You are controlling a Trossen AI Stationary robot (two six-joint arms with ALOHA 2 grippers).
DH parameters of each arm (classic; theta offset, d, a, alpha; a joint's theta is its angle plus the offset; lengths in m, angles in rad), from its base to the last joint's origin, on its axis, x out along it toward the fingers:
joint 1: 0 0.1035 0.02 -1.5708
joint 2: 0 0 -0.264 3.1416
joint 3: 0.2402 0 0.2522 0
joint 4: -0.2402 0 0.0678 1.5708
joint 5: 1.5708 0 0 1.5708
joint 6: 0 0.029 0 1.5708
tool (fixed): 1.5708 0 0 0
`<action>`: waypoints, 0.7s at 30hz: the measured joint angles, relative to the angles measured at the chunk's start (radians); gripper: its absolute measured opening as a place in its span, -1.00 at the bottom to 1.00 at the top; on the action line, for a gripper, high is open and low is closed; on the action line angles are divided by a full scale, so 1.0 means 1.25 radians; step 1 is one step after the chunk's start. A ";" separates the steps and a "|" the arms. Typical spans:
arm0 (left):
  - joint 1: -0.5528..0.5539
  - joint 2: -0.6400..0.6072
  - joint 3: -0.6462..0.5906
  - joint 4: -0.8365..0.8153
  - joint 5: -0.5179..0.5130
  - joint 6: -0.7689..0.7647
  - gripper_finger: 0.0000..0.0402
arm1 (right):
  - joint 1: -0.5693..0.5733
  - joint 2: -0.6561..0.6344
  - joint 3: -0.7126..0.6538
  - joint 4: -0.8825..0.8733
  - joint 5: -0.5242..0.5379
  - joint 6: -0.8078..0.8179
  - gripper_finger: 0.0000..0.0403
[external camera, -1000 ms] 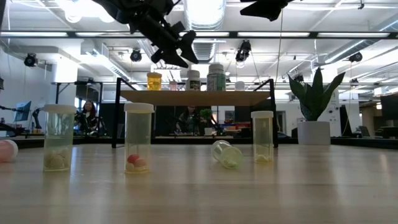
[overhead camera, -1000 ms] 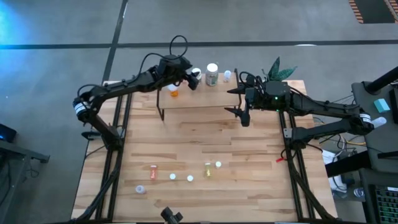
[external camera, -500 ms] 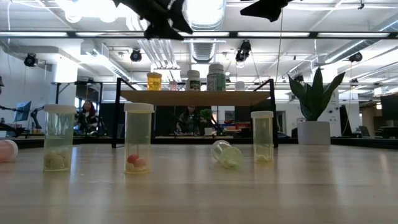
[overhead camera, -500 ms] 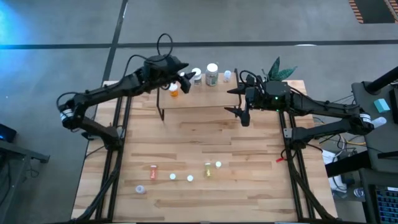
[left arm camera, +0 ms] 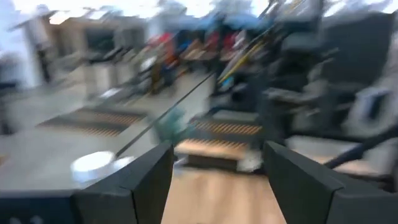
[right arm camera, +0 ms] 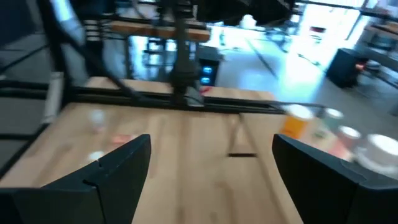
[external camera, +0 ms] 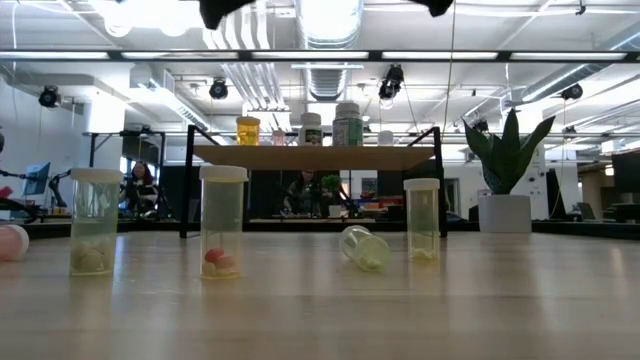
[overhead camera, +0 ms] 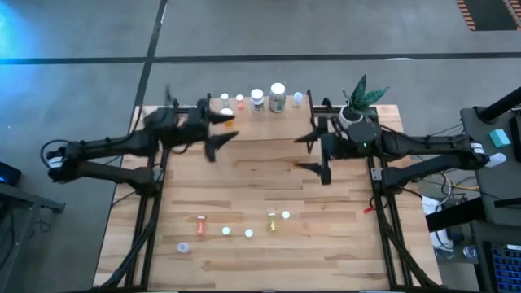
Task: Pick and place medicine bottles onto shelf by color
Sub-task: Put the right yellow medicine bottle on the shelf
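Observation:
The shelf [overhead camera: 260,129] stands at the table's far side, and several medicine bottles [overhead camera: 278,97] stand upright along its far edge. In the low view they show on its board [external camera: 315,155]. An orange bottle [overhead camera: 230,121] is near the shelf's left end. More bottles [overhead camera: 248,233] are scattered near the table's front: most stand upright [external camera: 222,220] and two lie on their sides [external camera: 363,247]. My left gripper [overhead camera: 221,130] hangs open and empty, high over the shelf's left end. My right gripper [overhead camera: 308,150] hangs open and empty by the shelf's right end.
A potted green plant [overhead camera: 362,94] stands at the table's far right corner, close behind my right arm. Bare wooden tabletop [overhead camera: 260,183] lies between the shelf and the front row of bottles. A pink bottle [external camera: 10,242] lies at the far left in the low view.
My left gripper has drawn back from the bottles on the shelf toward the table's left edge. It has risen a little and tipped up to level, and it stays open. My right gripper has swung slightly toward the near edge. No bottle has moved.

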 joint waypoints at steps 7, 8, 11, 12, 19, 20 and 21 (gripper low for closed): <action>-0.070 -0.188 -0.238 0.113 0.015 -0.065 0.15 | 0.117 0.000 -0.049 0.008 0.126 0.038 0.62; -0.078 -0.207 -0.261 0.114 0.016 -0.079 0.15 | 0.133 0.000 -0.062 0.014 0.140 0.048 0.62; -0.100 -0.255 -0.326 0.115 0.015 -0.079 0.15 | 0.172 0.000 -0.112 0.072 0.166 0.082 0.62; -0.102 -0.267 -0.346 0.118 0.016 -0.067 0.15 | 0.182 0.000 -0.136 0.109 0.167 0.085 0.62; -0.103 -0.295 -0.447 0.239 0.014 -0.071 0.15 | 0.204 0.002 -0.326 0.372 0.167 0.160 0.62; -0.103 -0.295 -0.450 0.240 0.017 -0.071 0.15 | 0.204 0.004 -0.351 0.397 0.167 0.183 0.62; -0.103 -0.293 -0.453 0.240 0.018 -0.072 0.15 | 0.204 0.006 -0.374 0.420 0.167 0.205 0.62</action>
